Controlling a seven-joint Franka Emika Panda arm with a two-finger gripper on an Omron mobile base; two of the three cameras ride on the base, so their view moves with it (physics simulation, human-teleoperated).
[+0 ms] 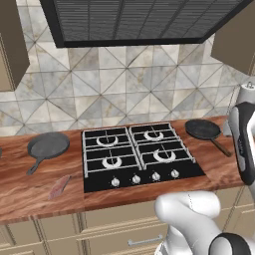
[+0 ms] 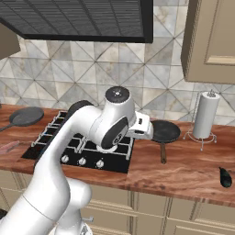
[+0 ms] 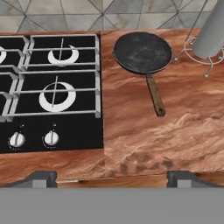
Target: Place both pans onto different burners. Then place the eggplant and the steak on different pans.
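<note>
While the claw point(image 3: 112, 177) hangs wide apart over bare bench point(image 3: 144, 144) at lower frame, dark pan point(image 3: 143, 52) upper centre beside cooktop point(image 3: 48, 87), grey pan point(image 1: 48, 145) and steak point(image 1: 59, 186) out of frame at left, eggplant point(image 2: 225, 176) out of frame at right.

Dark long-handled pan point(image 3: 143, 51) sits on the counter point(image 3: 175, 131) right of the cooktop point(image 3: 52, 87).

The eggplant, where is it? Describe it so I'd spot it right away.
Start at the black cooktop and follow the wooden counter rightward, past the dark long-handled pan and the paper towel roll. Near the counter's front edge lies the eggplant, alone: small, nearly black, elongated.
</note>
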